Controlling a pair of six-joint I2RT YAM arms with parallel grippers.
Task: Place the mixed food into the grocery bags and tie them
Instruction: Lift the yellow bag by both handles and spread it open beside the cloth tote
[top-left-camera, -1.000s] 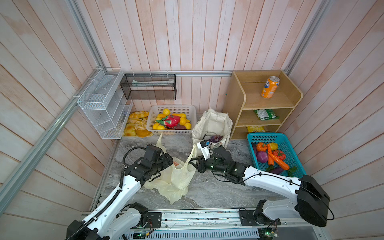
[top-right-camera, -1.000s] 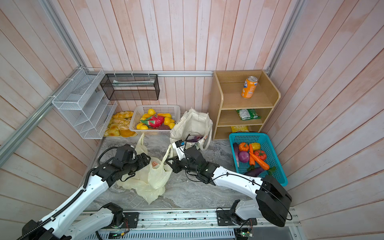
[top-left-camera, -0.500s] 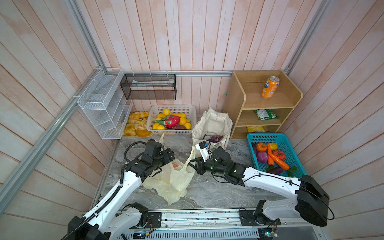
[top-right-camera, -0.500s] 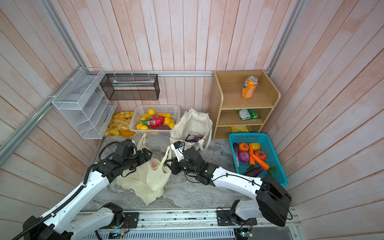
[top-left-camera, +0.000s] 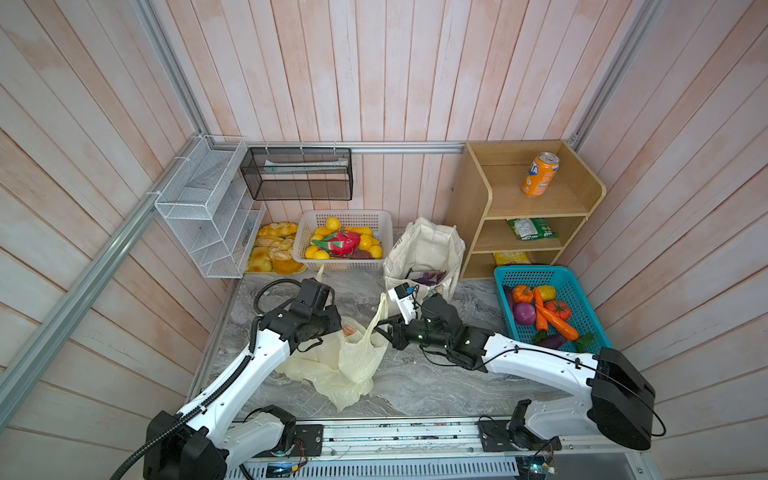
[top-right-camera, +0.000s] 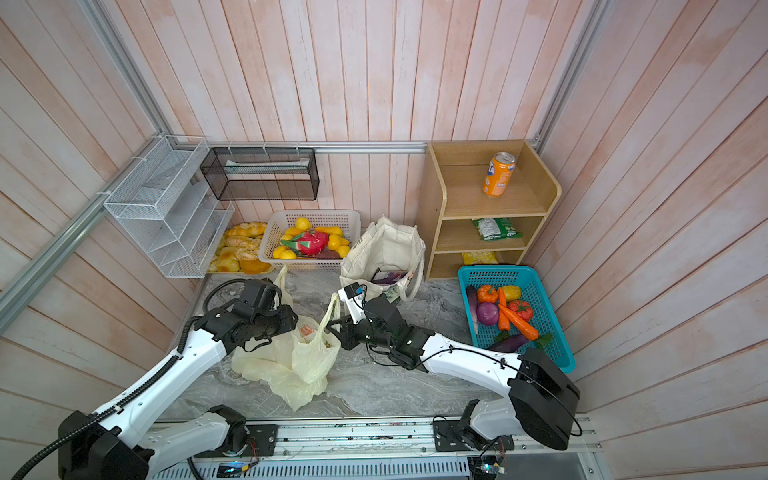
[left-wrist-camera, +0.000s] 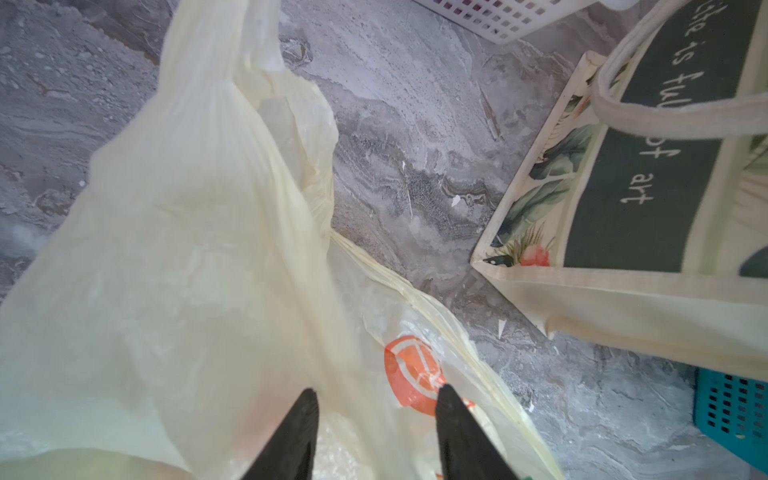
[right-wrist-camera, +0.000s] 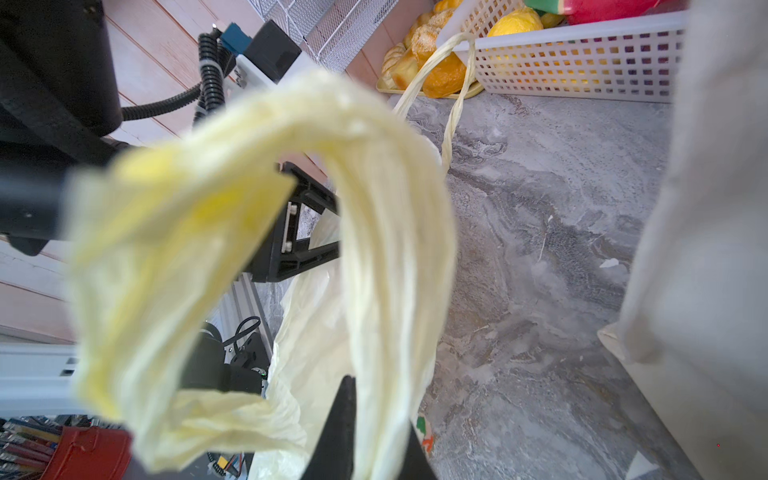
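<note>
- Along the back wall, a white lattice plastic basket of yellow fruit (top-left-camera: 345, 212) and a cream canvas tote with green leaf print (top-left-camera: 428, 249) stand on the grey marbled tabletop (top-left-camera: 415, 386). A purple snack packet (top-left-camera: 428, 276) shows inside the tote.
- Off to the right, a teal plastic basket of vegetables (top-left-camera: 536, 272) lies below a wooden shelf unit (top-left-camera: 478, 208) that carries an orange soda can (top-left-camera: 540, 173). All three are well apart from both grippers.
- From the front rail the left arm reaches in with its wrist bent down.
- At the bag's mouth, the left gripper (left-wrist-camera: 376, 399) has its black fingers somewhat apart with film between them. Whether they pinch the film cannot be told.
- The right arm stretches low toward the middle.
- One loop handle is clamped in the right gripper (top-left-camera: 385, 330) and held raised.
- Between the two grippers, just in front of the tote, a thin pale-yellow translucent plastic bag (top-left-camera: 345, 365) lies crumpled.
- Its other loop handle (top-left-camera: 319, 272) trails toward the white basket.
- A round orange-red print (left-wrist-camera: 415, 374) shows on the film.
</note>
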